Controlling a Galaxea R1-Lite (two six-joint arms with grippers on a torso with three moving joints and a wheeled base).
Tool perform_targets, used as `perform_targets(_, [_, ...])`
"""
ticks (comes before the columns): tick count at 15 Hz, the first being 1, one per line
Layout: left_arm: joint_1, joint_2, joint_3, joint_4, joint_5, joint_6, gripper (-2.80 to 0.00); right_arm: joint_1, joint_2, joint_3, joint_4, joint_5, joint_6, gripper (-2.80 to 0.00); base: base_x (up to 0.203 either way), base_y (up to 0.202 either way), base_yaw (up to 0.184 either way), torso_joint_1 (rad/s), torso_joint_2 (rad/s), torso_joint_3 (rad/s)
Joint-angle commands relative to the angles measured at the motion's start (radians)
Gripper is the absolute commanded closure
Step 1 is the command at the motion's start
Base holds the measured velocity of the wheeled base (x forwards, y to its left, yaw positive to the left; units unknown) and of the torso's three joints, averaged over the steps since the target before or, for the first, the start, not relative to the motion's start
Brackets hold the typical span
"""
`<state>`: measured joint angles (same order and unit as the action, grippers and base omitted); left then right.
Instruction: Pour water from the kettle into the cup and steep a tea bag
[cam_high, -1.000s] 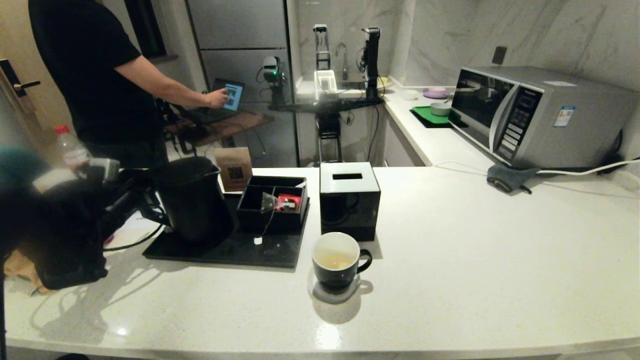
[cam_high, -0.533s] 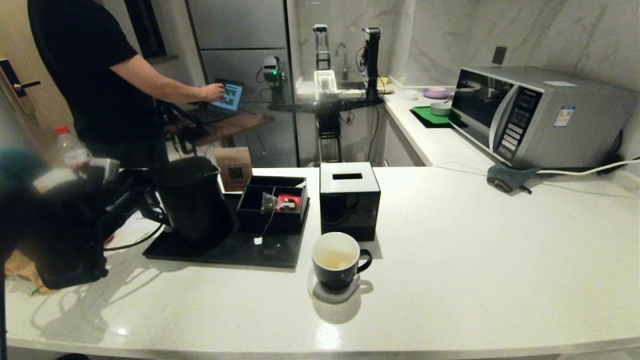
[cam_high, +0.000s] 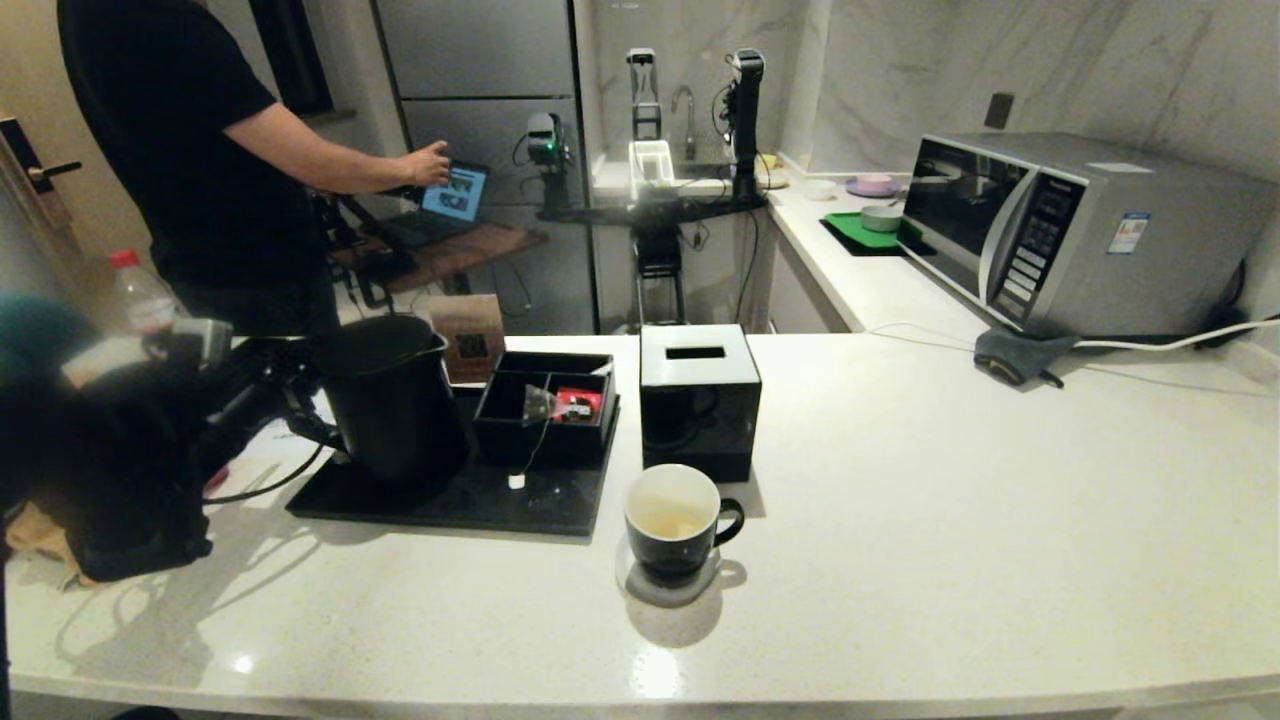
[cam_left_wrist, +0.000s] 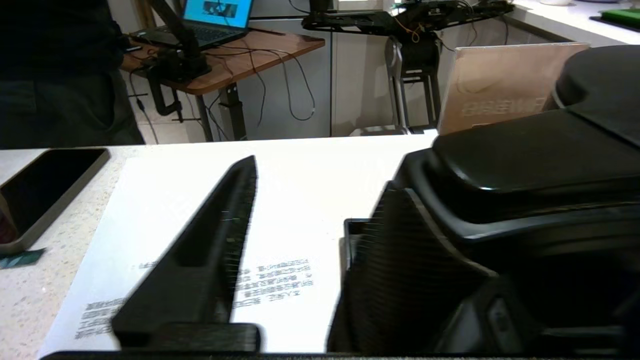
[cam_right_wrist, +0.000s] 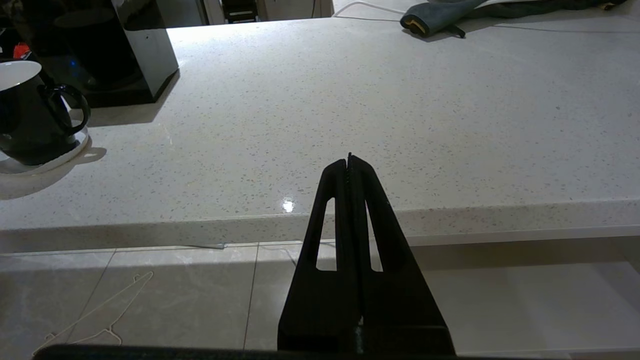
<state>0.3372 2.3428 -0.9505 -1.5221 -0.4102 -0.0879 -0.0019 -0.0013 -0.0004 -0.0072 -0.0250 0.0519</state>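
Note:
The tall black kettle (cam_high: 390, 405) stands upright on a black tray (cam_high: 450, 505) at the left of the counter. My left gripper (cam_high: 290, 400) is at its handle side. In the left wrist view the left gripper (cam_left_wrist: 322, 172) is open, only white paper shows in the gap, and the kettle's handle (cam_left_wrist: 525, 165) lies beside one finger. The black cup (cam_high: 672, 520) sits on a coaster in front of the tray, with a little pale liquid in its bottom. The tea bag (cam_high: 537, 403) rests in a black box on the tray, its string hanging over the front. My right gripper (cam_right_wrist: 349, 159) is shut, raised near the counter's front edge.
A black tissue box (cam_high: 698, 400) stands behind the cup. A red packet (cam_high: 577, 405) lies by the tea bag. A microwave (cam_high: 1080, 230) and grey cloth (cam_high: 1015, 355) are at the back right. A phone (cam_left_wrist: 45, 190) and printed sheet (cam_left_wrist: 300, 200) lie left. A person (cam_high: 190, 150) stands behind.
My left gripper's jaws have opened wide off the kettle's handle. The kettle has settled a touch to the right on the tray. The right arm has not moved.

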Motion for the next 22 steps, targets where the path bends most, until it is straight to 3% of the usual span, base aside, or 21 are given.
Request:
perform_targets(1, [0.0, -0.003, 0.002, -0.029, -0.004, 0.0, -2.8, 0.0, 0.001, 0.0, 0.0, 0.0, 0.0, 0.0, 0.0, 0.0, 0.0, 0.0, 0.0, 0.0])
perform_targets(22, [0.071, -0.157, 0.216, -0.026, -0.059, -0.002, -2.8, 0.0, 0.001, -0.001, 0.0, 0.0, 0.0, 0.0, 0.0, 0.0, 0.0, 0.0, 0.0, 0.0])
